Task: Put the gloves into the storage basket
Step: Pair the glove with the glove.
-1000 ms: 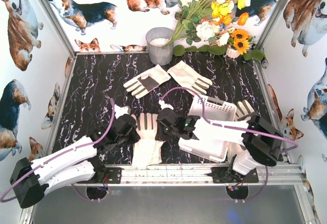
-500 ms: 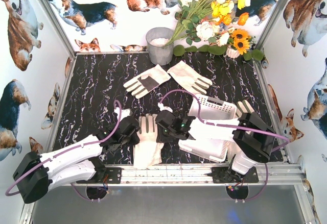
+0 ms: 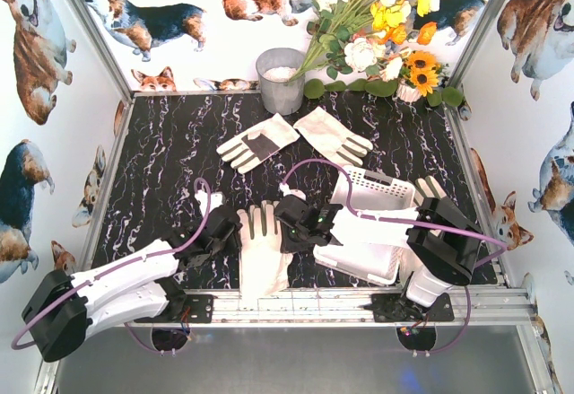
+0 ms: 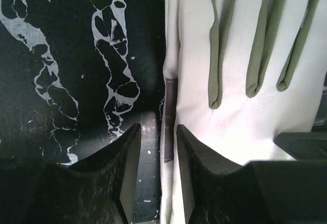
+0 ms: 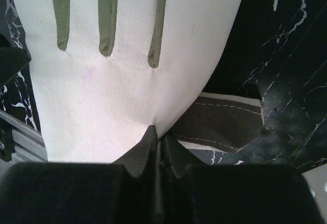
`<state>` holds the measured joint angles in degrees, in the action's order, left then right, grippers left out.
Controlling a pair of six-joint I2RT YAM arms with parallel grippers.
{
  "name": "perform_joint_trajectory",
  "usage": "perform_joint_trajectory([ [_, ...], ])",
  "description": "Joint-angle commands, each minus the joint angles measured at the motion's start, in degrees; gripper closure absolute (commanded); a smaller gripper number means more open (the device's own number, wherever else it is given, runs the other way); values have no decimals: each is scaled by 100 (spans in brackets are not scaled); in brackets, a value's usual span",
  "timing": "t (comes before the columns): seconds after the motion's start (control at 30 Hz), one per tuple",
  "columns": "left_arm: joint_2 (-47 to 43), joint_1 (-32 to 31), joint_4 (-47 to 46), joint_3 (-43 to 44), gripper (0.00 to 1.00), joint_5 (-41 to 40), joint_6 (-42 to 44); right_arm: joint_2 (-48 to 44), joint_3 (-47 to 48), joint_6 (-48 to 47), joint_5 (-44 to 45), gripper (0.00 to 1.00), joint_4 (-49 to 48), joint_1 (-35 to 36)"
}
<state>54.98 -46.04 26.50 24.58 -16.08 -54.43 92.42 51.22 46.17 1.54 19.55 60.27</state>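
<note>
Lower centre of the top view: cream glove (image 3: 263, 255) lies flat on the marbled worktop (image 3: 161, 161), fingers toward the frame's top. Right end effector (image 5: 156, 134) is pressed together on its right edge, pinching the fabric (a second glove (image 5: 225, 124), grey patch up, shows beneath). Left end effector (image 4: 156, 157) is spread slightly, with the glove's left edge showing in the gap. Storage basket (image 3: 381, 188) sits centre-right, just beside the glove. Two more gloves (image 3: 258, 143) lie upper centre, outside the basket.
</note>
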Motion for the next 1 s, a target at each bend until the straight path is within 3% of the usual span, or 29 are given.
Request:
perform_joint_trajectory([
  [0.0, -140, 96, -432, -63, 71, -5, -3, 41, 144, -134, 92, 100, 102, -10],
  [0.23, 105, 474, -827, -41, 78, 299, 112, 47, 108, -109, 79, 100, 88, -14],
  [0.63, 411, 494, -1087, -70, 85, 597, 43, 107, 84, -100, 44, 100, 36, -7],
  [0.97, 396, 508, -1232, -240, 83, 704, 26, 148, 98, -108, 28, 100, 16, -8],
])
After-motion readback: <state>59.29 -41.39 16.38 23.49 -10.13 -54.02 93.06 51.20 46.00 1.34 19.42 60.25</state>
